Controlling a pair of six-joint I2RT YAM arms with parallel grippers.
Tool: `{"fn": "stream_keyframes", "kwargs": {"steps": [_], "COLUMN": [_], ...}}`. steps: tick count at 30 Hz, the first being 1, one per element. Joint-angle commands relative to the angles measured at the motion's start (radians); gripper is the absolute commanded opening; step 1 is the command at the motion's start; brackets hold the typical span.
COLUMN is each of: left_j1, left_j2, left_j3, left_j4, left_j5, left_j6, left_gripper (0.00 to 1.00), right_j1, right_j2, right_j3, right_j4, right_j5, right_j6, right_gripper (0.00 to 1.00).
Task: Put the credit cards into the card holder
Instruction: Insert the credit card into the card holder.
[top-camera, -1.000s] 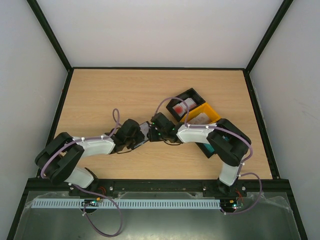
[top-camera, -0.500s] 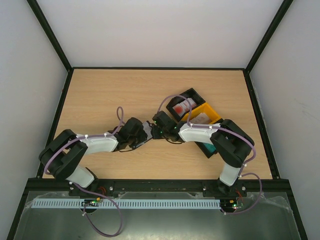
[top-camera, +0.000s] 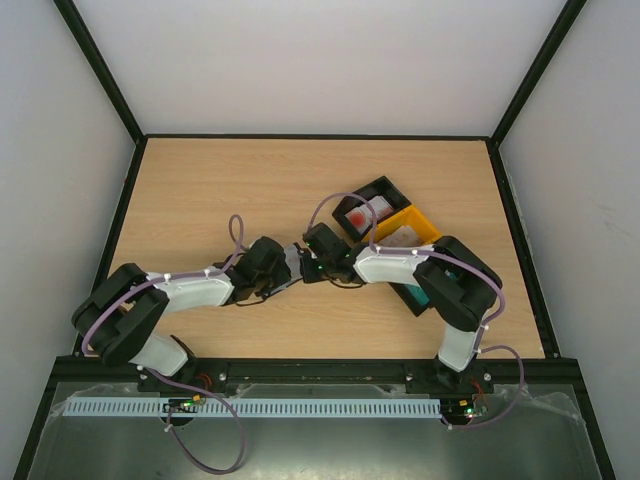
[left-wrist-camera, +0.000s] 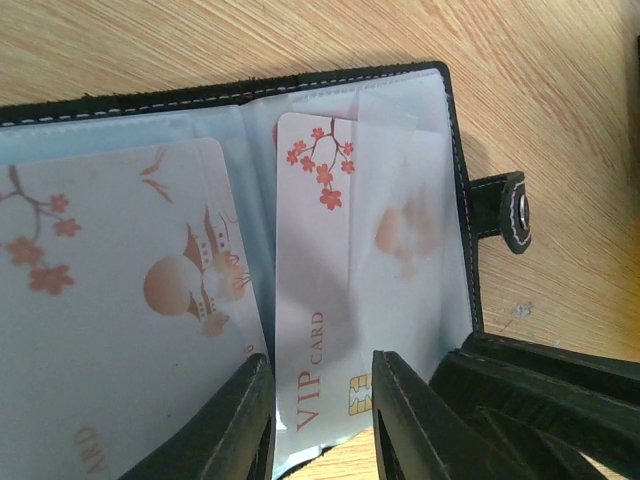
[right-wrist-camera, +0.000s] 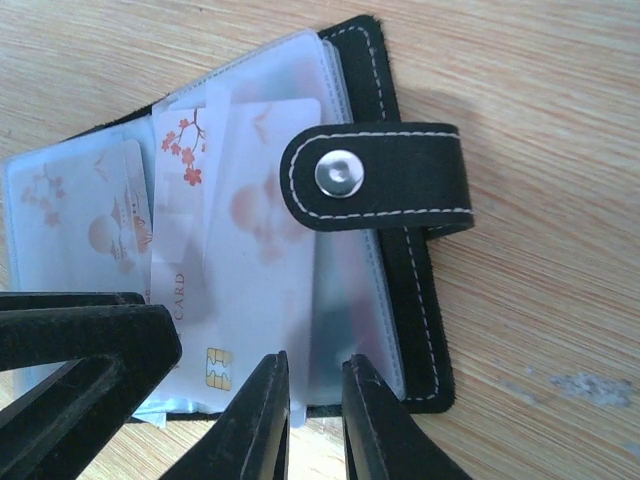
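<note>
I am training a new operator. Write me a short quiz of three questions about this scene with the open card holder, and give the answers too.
1. True or false: the card holder lies closed on the table, with its clasp tab snapped shut.
2. Which words are printed on the flowered card seen between the fingers of the left gripper? A) VIP CARD B) GIFT CARD C) ID CARD
3. Fill in: in the top view, the black bin is joined to a ___ bin.

Key: 1 false, it lies open with the tab loose; 2 A; 3 yellow, the yellow bin beside it.
</note>
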Motion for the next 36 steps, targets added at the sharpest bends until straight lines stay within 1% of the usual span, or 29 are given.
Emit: {"fn": "stream_keyframes", "kwargs": {"steps": [1,5,9,12,20,22,26,30,32,36], "left_j1": [-0.003,-0.003,-0.004,-0.003,-0.003,-0.002,-0.002,-0.002,-0.002,-0.002], "left_j2": [0.005,0.025,0.029,0.007,-0.029,-0.031,-0.035,-0.077,-0.085,-0.07], "left_j3": [-0.01,-0.006,-0.009,-0.022,-0.078,-0.089,-0.066,-0.061,-0.058,-0.059], "left_j4": [-0.01,0.001,0.019,0.032,0.162,0.174,0.071,-0.005,-0.022,-0.006], "left_j5": [-0.003,0.012,0.02,0.015,0.062,0.061,-0.019,-0.098,-0.106,-0.086], "left_j6": [-0.001,0.003,0.005,0.002,-0.014,-0.025,-0.047,-0.062,-0.058,-0.057], "left_gripper": [0.29,0.24,0.21,0.21,0.22,0.22,0.22,0.23,0.24,0.25], "right_j1": [-0.001,-0.001,-0.001,-0.001,-0.001,-0.001,-0.001,0.008,0.015,0.03], "right_j2": [0.034,0.044,0.05,0.055,0.069,0.07,0.066,0.07,0.072,0.069], "right_j3": [0.026,0.029,0.03,0.028,0.008,0.009,0.03,0.069,0.082,0.095], "right_j4": [0.021,0.029,0.049,0.063,0.084,0.082,0.043,-0.017,-0.034,-0.054], "right_j5": [-0.03,-0.032,-0.047,-0.062,-0.079,-0.067,0.019,0.1,0.116,0.128], "right_j6": [-0.019,-0.013,-0.006,0.001,0.021,0.023,0.021,-0.007,-0.019,-0.033], "right_gripper": [0.16,0.16,0.16,0.16,0.16,0.16,0.16,0.16,0.17,0.2]}}
